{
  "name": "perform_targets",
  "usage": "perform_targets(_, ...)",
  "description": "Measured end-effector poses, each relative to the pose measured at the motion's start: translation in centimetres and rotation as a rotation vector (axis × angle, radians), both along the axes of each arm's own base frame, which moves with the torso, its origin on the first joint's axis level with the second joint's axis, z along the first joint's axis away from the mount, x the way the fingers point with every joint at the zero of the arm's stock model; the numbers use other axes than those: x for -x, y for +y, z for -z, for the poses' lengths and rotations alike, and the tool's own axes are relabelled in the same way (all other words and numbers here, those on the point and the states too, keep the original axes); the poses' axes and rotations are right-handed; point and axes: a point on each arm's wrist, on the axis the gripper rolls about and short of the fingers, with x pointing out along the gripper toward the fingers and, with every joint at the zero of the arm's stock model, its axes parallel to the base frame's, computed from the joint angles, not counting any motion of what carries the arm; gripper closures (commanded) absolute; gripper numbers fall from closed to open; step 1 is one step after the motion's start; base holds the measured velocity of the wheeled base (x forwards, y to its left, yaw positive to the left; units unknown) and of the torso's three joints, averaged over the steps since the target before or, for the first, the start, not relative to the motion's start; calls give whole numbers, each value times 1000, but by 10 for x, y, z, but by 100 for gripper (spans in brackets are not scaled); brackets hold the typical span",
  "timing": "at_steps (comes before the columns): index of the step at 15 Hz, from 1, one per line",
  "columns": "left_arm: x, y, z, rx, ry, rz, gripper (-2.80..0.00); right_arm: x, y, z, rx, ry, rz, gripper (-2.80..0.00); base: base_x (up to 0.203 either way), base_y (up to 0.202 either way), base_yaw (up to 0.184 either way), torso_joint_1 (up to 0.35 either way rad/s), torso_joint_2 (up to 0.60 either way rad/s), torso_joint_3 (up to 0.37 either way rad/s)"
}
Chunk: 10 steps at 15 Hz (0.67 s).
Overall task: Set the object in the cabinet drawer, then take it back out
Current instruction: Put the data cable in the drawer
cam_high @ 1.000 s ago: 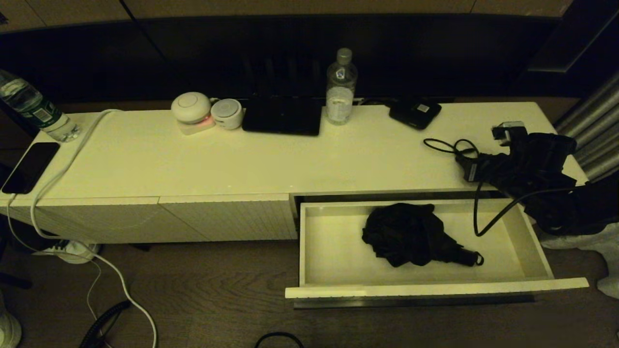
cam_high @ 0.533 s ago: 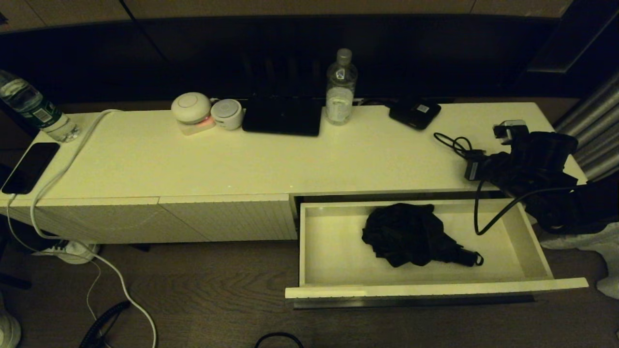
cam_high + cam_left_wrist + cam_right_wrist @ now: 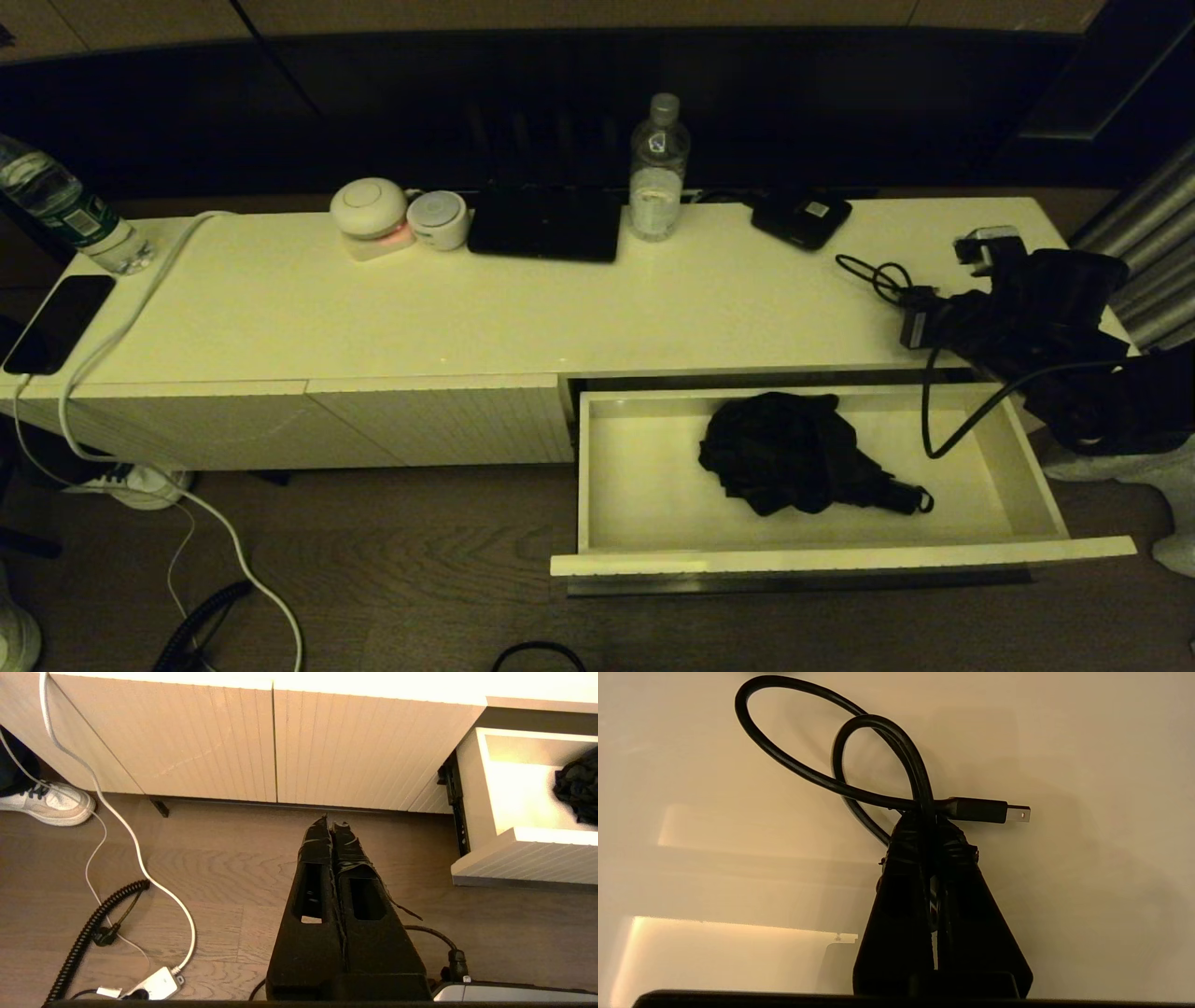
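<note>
Umbrella (image 3: 805, 455) inside open drawer (image 3: 840, 558)

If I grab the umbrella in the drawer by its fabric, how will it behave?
The umbrella looks loosely bunched, so the cloth will probably sag and stretch before the weight follows. Its short handle seems stiffer and likely the surer grip. It lies flat in the drawer, so rolling seems unlikely.

The umbrella (image 3: 794, 455) lies in the open drawer (image 3: 1027, 476) at near right, while the right claw (image 3: 913, 301) holds the cable (image 3: 873, 276) above.
</note>
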Motion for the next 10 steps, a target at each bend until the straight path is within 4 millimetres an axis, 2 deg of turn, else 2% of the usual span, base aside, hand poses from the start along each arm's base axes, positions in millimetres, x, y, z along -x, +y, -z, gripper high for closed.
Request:
perform_targets(2,0,0,0,0,0,-1,0,17,1,-6,43,4,-29,0,0,0,0,0,0,0)
perform_targets(7,0,0,0,0,0,0,0,76,10,-25,143,61,-80,0,0,0,0,0,0,0)
perform_targets(10,0,0,0,0,0,0,0,117,21,-16,192,207,-139,0,0,0,0,0,0,0)
